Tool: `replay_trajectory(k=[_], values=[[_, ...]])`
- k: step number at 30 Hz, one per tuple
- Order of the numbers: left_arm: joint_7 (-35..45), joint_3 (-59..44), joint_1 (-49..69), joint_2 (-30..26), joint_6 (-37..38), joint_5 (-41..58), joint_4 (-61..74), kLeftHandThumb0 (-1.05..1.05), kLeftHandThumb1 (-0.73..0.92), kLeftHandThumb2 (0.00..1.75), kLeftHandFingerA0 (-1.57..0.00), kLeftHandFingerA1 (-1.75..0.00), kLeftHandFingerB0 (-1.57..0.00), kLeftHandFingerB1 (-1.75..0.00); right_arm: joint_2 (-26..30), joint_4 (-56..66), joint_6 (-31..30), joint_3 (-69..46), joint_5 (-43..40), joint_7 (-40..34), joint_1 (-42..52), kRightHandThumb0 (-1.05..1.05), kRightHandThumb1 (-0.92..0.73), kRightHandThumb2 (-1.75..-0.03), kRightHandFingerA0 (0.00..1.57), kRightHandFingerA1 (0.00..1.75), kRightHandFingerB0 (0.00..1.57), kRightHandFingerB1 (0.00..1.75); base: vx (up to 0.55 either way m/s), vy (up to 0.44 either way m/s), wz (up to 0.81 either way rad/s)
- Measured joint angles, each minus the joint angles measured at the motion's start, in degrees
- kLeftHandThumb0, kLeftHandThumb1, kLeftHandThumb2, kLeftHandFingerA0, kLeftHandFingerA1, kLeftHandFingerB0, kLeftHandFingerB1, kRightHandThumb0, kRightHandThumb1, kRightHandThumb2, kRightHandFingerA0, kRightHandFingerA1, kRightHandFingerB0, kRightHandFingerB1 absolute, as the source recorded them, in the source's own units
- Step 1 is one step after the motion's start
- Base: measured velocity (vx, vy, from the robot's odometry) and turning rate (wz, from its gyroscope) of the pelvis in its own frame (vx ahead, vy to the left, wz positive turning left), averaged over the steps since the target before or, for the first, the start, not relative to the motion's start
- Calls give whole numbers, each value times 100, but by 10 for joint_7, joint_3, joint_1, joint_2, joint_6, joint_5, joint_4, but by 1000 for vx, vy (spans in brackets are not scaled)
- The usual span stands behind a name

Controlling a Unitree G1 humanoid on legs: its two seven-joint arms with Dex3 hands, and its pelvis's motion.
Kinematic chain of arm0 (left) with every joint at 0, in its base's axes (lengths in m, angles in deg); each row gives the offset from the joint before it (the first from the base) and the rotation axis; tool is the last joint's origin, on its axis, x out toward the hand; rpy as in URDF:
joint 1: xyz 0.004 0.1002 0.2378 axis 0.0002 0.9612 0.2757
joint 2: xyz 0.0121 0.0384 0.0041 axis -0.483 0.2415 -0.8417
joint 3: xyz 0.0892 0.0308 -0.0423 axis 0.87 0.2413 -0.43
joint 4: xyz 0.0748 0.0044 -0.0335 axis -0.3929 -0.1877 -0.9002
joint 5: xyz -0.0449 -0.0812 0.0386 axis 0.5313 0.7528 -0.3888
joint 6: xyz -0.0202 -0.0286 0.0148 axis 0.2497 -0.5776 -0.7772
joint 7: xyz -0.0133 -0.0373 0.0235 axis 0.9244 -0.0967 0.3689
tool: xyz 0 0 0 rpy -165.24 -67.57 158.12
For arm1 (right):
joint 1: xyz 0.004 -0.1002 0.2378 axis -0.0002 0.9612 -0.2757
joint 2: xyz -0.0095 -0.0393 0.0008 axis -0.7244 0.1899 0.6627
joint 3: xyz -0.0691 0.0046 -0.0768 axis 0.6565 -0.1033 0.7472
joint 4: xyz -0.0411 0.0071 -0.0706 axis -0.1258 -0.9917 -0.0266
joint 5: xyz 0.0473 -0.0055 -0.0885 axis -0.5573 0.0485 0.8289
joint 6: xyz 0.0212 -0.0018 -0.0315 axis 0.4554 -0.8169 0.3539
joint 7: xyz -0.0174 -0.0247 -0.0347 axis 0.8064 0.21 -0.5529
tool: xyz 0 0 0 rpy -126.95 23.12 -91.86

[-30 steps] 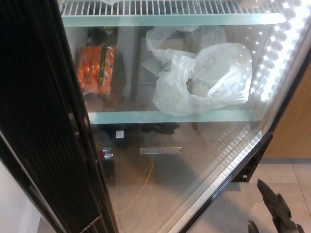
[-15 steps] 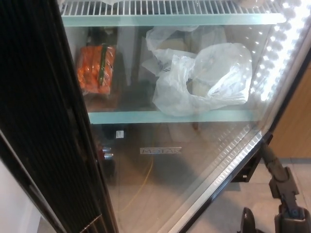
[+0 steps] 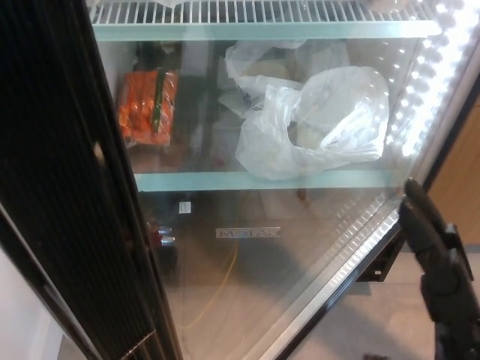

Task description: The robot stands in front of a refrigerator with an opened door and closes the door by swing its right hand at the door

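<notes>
In the head view, the refrigerator's glass door with a silver metal edge (image 3: 300,255) fills most of the picture before me. It stands at an angle: its bright edge runs from far right down to the near middle. The glass is smooth and shiny and carries a small grey logo plate (image 3: 248,233).

My right hand of black hard plastic (image 3: 435,259) comes in from the near right. Its long jointed fingers (image 3: 415,202) point up and lie together, extended, holding nothing; the tips are at the door's right edge, touching it or just beside it, I cannot tell which. My left hand does not show.

Behind the glass there is a white wire rack shelf (image 3: 255,11) at the far top and a pale green glass shelf (image 3: 262,180) below it. On this lower shelf lie an orange packet with a green stripe (image 3: 146,109) on the left and crumpled translucent white plastic bags (image 3: 311,124) on the right. A line of small white lights (image 3: 431,82) shines along the right side.

On the left stands a black ribbed panel (image 3: 67,195). The floor at the near right is of grey tiles (image 3: 375,322), and a brown wooden surface (image 3: 457,187) is at the far right.
</notes>
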Motion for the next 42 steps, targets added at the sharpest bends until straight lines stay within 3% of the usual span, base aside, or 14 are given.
replay_trajectory(k=[2,3,4,7,8,10,16,18,19,23,27,28,32,42], values=[[0,0,-1,0,0,0,0,-53,92,68,-30,-37,-19,-31,1,7,2,13,22,-8,-4,-79,-72,-108,3,22,10,31,0,0,0],[0,0,-1,0,0,0,0,-53,92,69,-30,-37,-18,-31,2,8,2,17,28,-10,-5,-76,-92,-69,1,19,12,24,0,0,0],[0,0,-1,0,0,0,0,-53,92,69,-30,-37,-18,-31,2,9,2,26,40,-14,-8,-76,-92,-69,1,19,12,24,0,0,0],[0,0,-1,0,0,0,-1,-53,92,68,-29,-37,-18,-31,4,9,3,45,65,-23,-18,-77,-92,-72,0,16,8,24,0,0,0],[0,0,-2,0,0,0,-1,-54,92,68,-29,-37,-18,-31,5,9,3,54,76,-26,-26,-81,-75,-109,0,15,7,22,0,0,0],[0,-1,-2,0,0,0,-2,-60,79,91,-23,-46,-16,-42,6,7,2,70,96,-33,-42,-80,-75,-108,0,15,6,22,0,0,0],[0,-2,-4,0,1,0,-1,-60,79,91,-25,-45,-17,-41,5,-23,-19,117,155,-46,-130,-85,-77,-107,4,13,4,18,0,0,0],[0,-2,-5,0,1,0,-1,-53,92,69,-30,-37,-18,-31,5,-38,-29,128,173,-58,-157,-86,-81,-110,6,13,7,20,0,0,0],[0,-2,-6,0,1,0,-1,-60,79,91,-24,-45,-16,-41,5,-42,-32,130,176,-60,-163,-86,-82,-111,6,13,7,20,0,0,0],[0,-2,-12,0,2,0,-1,-55,92,70,-31,-36,-18,-31,7,-76,-58,144,204,-80,-216,-82,-78,-110,0,14,3,20,0,0,0],[0,-2,-18,0,4,0,-1,-60,80,91,-24,-44,-16,-40,7,-131,-99,167,242,-106,-289,-83,-81,-112,0,13,0,17,0,0,0],[0,-2,-19,0,4,0,-1,-53,92,69,-30,-36,-17,-31,7,-141,-106,170,248,-109,-302,-88,-83,-111,6,13,6,18,0,0,0],[0,-2,-24,0,4,0,-1,-54,92,68,-29,-36,-16,-30,6,-202,-151,183,275,-122,-382,-82,-80,-109,1,18,9,25,0,0,0],[1,-2,-32,0,4,0,-2,-61,80,91,-24,-44,-16,-40,5,-402,-250,206,306,-134,-578,-85,-86,-115,0,11,0,13,0,0,0]])
